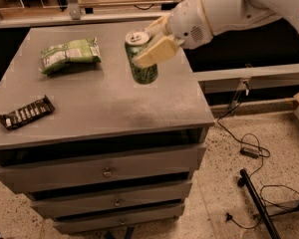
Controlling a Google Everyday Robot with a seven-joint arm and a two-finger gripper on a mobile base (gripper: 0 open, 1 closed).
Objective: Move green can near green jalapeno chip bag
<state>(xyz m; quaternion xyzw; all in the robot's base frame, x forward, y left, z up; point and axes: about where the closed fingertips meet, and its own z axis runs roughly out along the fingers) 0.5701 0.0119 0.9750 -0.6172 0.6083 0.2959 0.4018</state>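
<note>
Mid-carry: end effector (pixel 146 44) clamped on can (pixel 142 63), well clear of worktop (pixel 104 106), at 3 o'clock of bag (pixel 70 55). Next: shift toward 9 o'clock, lower beside bag, release.

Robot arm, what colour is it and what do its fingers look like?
The arm is smooth, rounded and white, like fat tubes. Its gripper, above the grey cabinet top, has two flat, cream-yellow fingers on a round white wrist.
</note>
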